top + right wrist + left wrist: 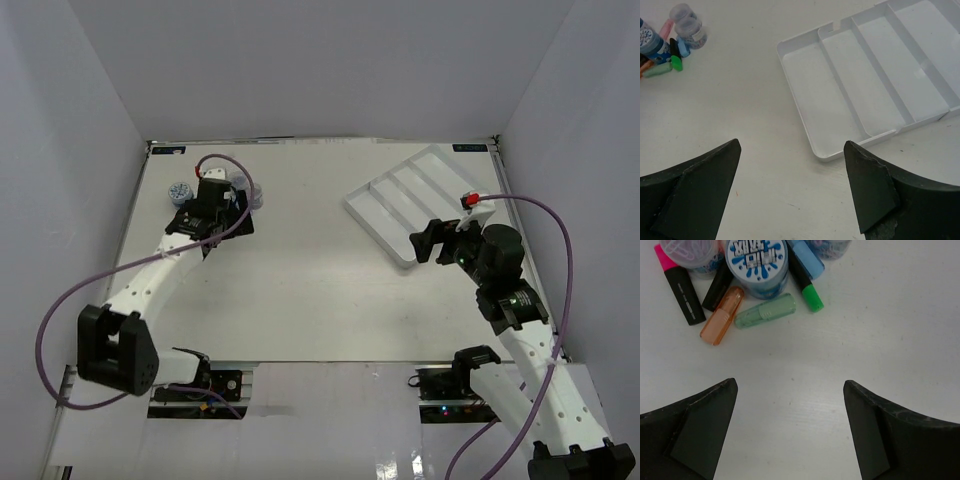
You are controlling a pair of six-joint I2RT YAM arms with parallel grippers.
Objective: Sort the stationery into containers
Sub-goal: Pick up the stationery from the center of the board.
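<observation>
Left end effector (790,385) hangs over bare bench (805,440), fingers spread wide, nothing between them. Just ahead of it sits the stationery cluster at the bench's far-left corner. Front and centre is a jar (756,257) with a white lid carrying blue splash lettering. It reads upside down from here and I can't make out the words. A pink-capped marker (677,282) has fine white print on its black barrel, too small to read. Beside it lie an orange marker (722,315), a pale green marker (765,311), a green-tipped marker (807,282) and a blue marker (807,260), all crowded against the jar. A clear jar of paper clips (692,252) is cut off by the top edge.

From above, the left wrist covers most of that pile.

Over on the right, the right end effector (792,144) is also wide open and holding nothing, hovering just beside the near corner of the white tray (805,95). The tray lies at an angle, its long compartments side by side and its far end cropped by the frame, well apart from the stationery.
</observation>
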